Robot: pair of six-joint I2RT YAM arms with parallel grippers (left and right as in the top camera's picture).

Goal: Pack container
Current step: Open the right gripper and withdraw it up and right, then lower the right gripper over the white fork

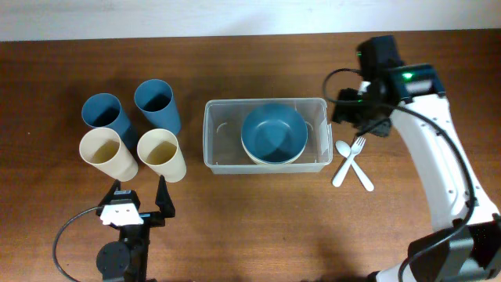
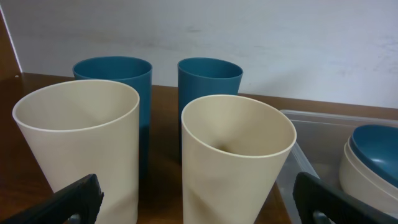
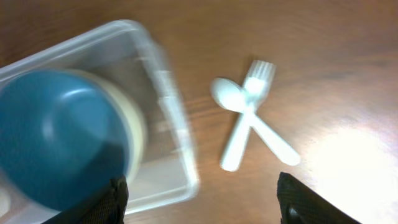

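Observation:
The clear plastic container sits mid-table and holds a blue bowl nested in a cream bowl. My right gripper is open and empty, hovering just past the container's right end, above a crossed white fork and spoon. The right wrist view shows the container's wall, the blue bowl, the spoon and the fork ahead of the open fingers. My left gripper is open and empty, just in front of the cups.
Two blue cups stand behind two cream cups left of the container. In the left wrist view the cream cups stand close ahead of the fingers, and the container's rim shows at right.

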